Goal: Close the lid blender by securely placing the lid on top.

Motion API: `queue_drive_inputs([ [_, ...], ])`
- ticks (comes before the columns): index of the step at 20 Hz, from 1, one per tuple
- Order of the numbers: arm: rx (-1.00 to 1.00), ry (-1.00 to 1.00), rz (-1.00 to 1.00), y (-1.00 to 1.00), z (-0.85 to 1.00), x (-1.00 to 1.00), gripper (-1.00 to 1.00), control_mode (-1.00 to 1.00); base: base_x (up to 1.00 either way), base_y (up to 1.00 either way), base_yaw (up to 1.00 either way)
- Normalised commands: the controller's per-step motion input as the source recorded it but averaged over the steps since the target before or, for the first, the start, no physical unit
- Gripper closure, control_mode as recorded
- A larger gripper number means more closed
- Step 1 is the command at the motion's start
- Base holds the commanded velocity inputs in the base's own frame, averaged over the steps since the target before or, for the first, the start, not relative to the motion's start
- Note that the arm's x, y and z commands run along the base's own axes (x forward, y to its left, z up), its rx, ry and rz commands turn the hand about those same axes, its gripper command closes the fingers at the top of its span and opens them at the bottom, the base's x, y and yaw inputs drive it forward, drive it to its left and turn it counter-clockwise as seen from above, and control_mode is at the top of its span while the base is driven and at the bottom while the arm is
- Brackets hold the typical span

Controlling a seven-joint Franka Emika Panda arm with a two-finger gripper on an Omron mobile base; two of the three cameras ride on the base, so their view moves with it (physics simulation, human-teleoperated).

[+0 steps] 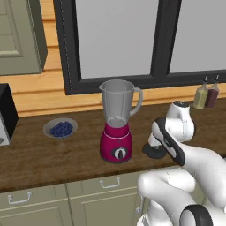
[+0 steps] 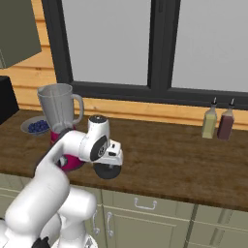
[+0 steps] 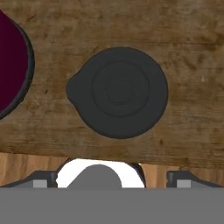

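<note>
The blender [image 1: 116, 128] stands upright on the wooden counter, its magenta base [image 3: 9, 65] under a clear grey jar [image 2: 57, 107] whose mouth is uncovered. The lid [image 3: 119, 92], a flat round black disc with a small spout tab, lies on the counter just right of the base and near the front edge. It also shows as the lid [image 1: 152, 152] and the lid [image 2: 107, 170] under my hand. My gripper [image 3: 112, 180] hovers straight above it, pointing down, open, with the two fingertips [image 3: 43, 180] set wide apart and nothing between them. The gripper [image 2: 113, 159] sits a little above the disc.
A grey bowl of blueberries [image 1: 60, 128] sits left of the blender. Two bottles [image 2: 218, 122] stand at the back right by the window sill. A black appliance [image 1: 5, 112] is at the far left. The counter's front edge [image 3: 109, 153] runs close to the lid.
</note>
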Motion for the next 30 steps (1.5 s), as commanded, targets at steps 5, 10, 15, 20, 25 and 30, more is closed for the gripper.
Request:
queue_drive_inputs([
  [5,0.00,0.09,0.00,0.00,-0.29,0.45,-1.00,-1.00,0.00,0.00,0.00],
  [10,0.00,0.01,0.00,0.00,-0.22,0.35,-1.00,-1.00,0.00,0.00,0.00],
  [15,0.00,0.00,0.00,0.00,-0.19,0.18,-1.00,-1.00,0.00,0.00,0.00],
  [20,0.00,0.00,0.00,0.00,-0.39,0.01,-1.00,-1.00,0.00,0.00,0.00],
  [25,0.00,0.00,0.00,0.00,-0.27,0.05,-1.00,-1.00,0.00,0.00,0.00],
  [30,0.00,-0.01,0.00,0.00,-0.04,0.28,-1.00,-1.00,0.00,0.00,0.00],
])
